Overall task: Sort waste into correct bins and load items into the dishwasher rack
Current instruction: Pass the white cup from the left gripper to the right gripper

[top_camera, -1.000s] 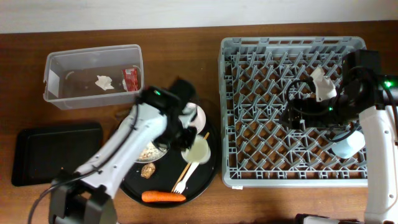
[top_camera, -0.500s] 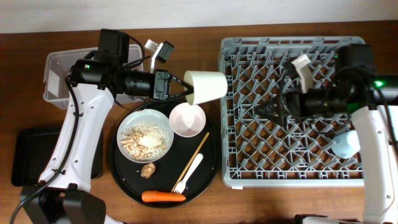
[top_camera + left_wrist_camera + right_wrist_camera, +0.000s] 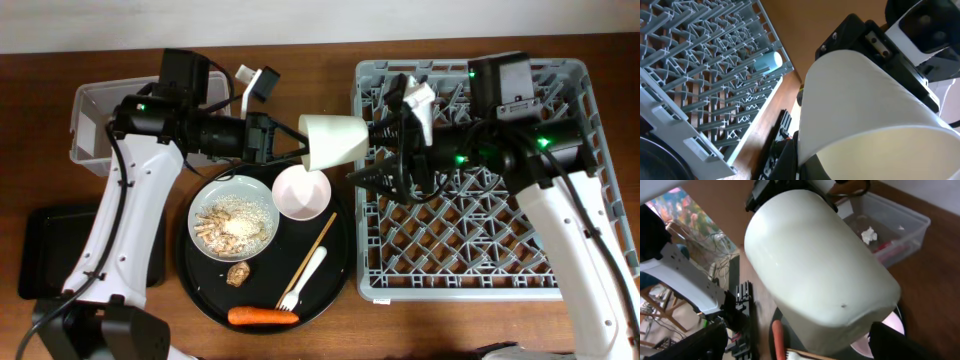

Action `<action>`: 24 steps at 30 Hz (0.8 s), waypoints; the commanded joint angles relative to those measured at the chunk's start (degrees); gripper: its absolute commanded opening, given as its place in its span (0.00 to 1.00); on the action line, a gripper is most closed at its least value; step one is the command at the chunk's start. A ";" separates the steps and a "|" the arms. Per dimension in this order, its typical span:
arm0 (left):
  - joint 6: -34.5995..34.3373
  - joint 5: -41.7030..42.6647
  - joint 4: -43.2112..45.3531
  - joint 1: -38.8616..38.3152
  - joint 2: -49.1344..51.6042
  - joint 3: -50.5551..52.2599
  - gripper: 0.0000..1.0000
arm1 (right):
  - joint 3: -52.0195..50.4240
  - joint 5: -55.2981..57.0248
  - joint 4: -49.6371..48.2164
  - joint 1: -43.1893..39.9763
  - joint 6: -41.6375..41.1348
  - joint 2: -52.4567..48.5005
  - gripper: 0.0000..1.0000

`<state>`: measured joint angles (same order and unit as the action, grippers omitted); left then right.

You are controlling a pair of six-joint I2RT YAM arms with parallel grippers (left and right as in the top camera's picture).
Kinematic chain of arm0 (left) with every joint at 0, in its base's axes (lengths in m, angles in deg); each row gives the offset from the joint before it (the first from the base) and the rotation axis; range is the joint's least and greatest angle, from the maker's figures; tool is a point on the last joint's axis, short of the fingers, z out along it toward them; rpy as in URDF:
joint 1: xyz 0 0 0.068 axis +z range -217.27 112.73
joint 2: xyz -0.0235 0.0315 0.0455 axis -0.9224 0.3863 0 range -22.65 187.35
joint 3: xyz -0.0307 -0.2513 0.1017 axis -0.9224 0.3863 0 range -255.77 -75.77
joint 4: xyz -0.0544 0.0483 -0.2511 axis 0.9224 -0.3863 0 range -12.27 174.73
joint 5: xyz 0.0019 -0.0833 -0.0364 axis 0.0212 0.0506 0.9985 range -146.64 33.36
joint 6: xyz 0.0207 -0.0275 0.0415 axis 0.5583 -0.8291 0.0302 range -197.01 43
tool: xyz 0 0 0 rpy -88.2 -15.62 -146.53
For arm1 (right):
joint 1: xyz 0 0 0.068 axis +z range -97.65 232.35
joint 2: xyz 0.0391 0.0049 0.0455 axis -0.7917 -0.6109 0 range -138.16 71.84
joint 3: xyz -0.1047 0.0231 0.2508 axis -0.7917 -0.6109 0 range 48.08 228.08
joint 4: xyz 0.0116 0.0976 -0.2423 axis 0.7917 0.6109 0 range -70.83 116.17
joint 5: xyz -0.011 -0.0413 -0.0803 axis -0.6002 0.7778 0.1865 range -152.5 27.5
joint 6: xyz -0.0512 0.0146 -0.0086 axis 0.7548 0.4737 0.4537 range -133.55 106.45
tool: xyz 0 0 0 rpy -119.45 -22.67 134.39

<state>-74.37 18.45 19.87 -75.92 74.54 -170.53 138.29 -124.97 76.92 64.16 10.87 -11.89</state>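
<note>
The small white cup [image 3: 335, 140] hangs on its side in the air between the round tray and the dishwasher rack [image 3: 470, 280]. My left gripper [image 3: 303, 140] is shut on its rim, one finger [image 3: 805, 160] against the cup wall [image 3: 865, 100]. My right gripper [image 3: 368, 157] is open, with its jaws standing on either side of the cup's base [image 3: 815, 265]. One right finger [image 3: 900, 345] is close to the cup and the other is well apart from it. A light blue cup [image 3: 767, 62] lies in the rack.
The round black tray [image 3: 200, 290] holds a plate of food scraps [image 3: 238, 218], the pinkish bowl [image 3: 302, 192], a chopstick [image 3: 318, 243], a white fork [image 3: 303, 278], a brown lump [image 3: 238, 273] and a carrot [image 3: 263, 316]. The clear tub [image 3: 905, 220] holds tissue [image 3: 869, 234]. The black tray bin [image 3: 60, 250] lies at left.
My left arm lifted the white cup off the round tray and holds it toward the rack. My right arm swung left from over the rack to the cup's base.
</note>
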 commanded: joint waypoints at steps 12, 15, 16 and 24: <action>-2.71 15.10 1.64 -1.75 -0.46 -0.76 0.00 | 0.31 -3.26 -3.89 4.02 0.85 -0.66 0.96; -3.08 15.10 1.64 -1.75 -0.46 -0.76 0.00 | 0.31 -2.78 -4.28 3.91 0.85 -1.03 0.96; -3.32 15.10 1.64 -1.75 -0.46 -0.76 0.00 | 0.31 -1.97 -4.66 3.87 0.83 -1.05 0.96; -3.43 10.80 1.64 -1.75 -0.46 -0.76 0.00 | 0.33 8.85 -5.79 2.82 0.83 -1.03 0.99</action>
<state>-78.31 27.23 21.38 -77.32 74.52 -170.59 138.29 -120.38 71.72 67.05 11.07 -12.67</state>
